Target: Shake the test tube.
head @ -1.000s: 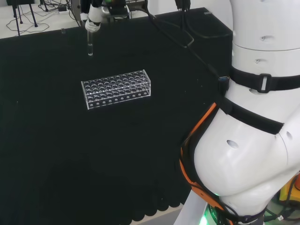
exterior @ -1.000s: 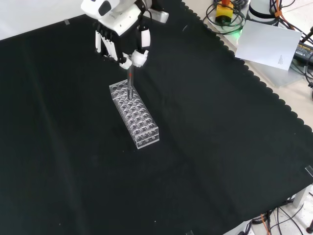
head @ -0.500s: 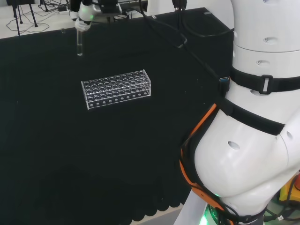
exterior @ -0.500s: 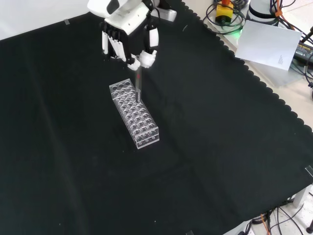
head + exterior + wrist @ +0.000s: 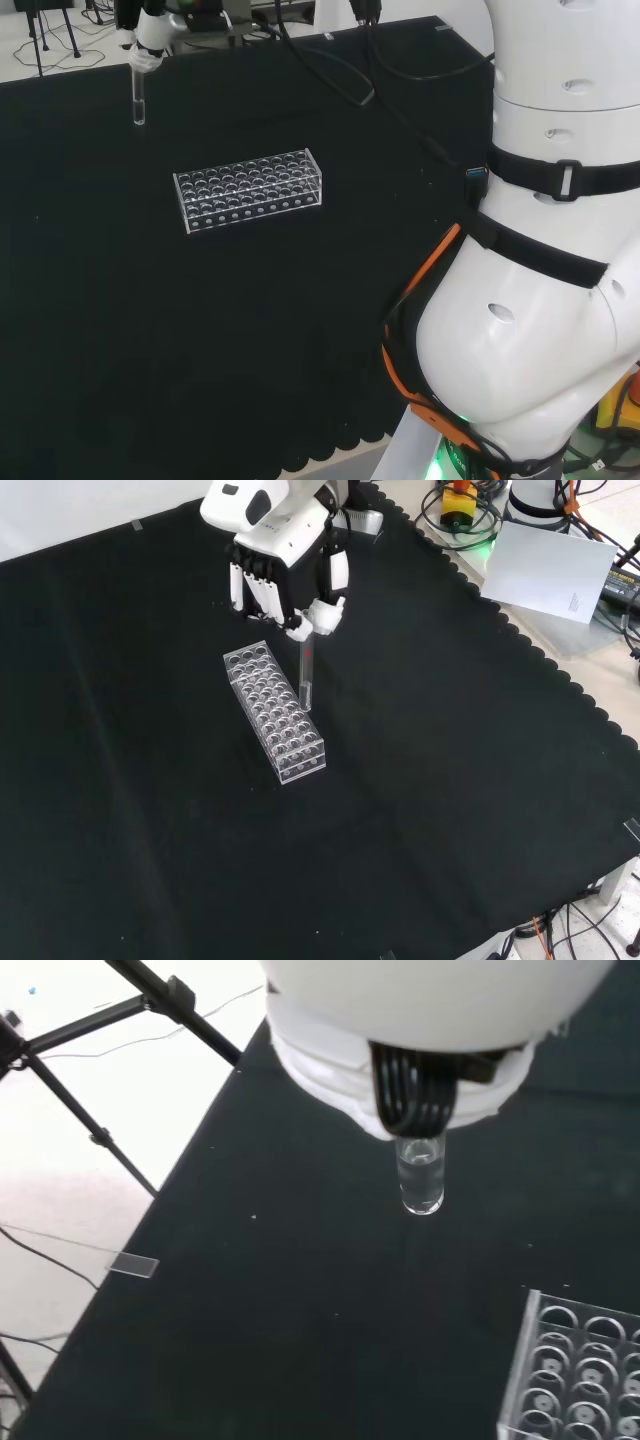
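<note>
Fingers (image 5: 300,627) pinch slim glass test tube (image 5: 307,676).

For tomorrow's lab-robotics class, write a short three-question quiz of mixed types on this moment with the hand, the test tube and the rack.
1. True or false: the test tube stands in a hole of the rack.
2. What grips the tube's top end?
A. the hand
B. a clamp
C. a person
3. Fill in: in the head view, the tube hangs to the ____ of the rack.

Key
1. False: it hangs upright, clear of the rack.
2. A, fingers curled round it.
3. Left, and farther off.
</note>
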### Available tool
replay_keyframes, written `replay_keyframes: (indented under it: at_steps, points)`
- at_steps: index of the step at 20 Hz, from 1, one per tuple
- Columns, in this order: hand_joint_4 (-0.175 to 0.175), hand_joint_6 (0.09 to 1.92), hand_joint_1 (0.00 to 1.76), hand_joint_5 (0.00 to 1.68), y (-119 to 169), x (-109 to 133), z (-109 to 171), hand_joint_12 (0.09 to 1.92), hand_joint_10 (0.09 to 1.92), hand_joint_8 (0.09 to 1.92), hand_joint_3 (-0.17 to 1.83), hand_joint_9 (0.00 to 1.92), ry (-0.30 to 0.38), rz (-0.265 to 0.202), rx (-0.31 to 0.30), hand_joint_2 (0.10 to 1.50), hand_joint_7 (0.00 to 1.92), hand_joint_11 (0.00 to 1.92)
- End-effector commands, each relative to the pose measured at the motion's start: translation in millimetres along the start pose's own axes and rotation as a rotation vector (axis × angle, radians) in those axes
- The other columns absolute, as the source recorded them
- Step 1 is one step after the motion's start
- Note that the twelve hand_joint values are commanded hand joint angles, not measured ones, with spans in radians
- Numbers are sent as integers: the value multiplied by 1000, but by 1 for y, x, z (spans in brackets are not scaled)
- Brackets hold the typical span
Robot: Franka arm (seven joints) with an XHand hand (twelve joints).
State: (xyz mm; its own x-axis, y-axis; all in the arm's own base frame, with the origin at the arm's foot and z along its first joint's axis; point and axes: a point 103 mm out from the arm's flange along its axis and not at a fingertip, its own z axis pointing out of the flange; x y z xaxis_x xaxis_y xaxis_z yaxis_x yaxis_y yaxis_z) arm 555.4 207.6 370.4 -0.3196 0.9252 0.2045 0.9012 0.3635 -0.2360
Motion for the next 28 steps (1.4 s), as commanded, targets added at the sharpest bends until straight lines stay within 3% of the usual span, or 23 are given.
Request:
replay_keyframes:
  at_steps: [1,10,16,22,28]
  points:
    - [-175,477,1442,1378,-7,-36,1,1171,159,636,768,1486,-32,80,6,529,1444,940]
    - [-175,476,1443,1379,-48,-136,-14,1170,156,636,768,1487,-73,297,-18,528,1445,941]
    - [-175,475,1442,1379,-79,-180,-20,1169,153,636,768,1489,-84,393,-25,528,1444,941]
    - [-175,474,1442,1380,-91,-193,-21,1169,151,635,768,1489,-77,412,-30,528,1445,942]
    - [-175,474,1443,1380,-73,-164,-16,1169,149,634,768,1490,-80,355,-17,528,1445,942]
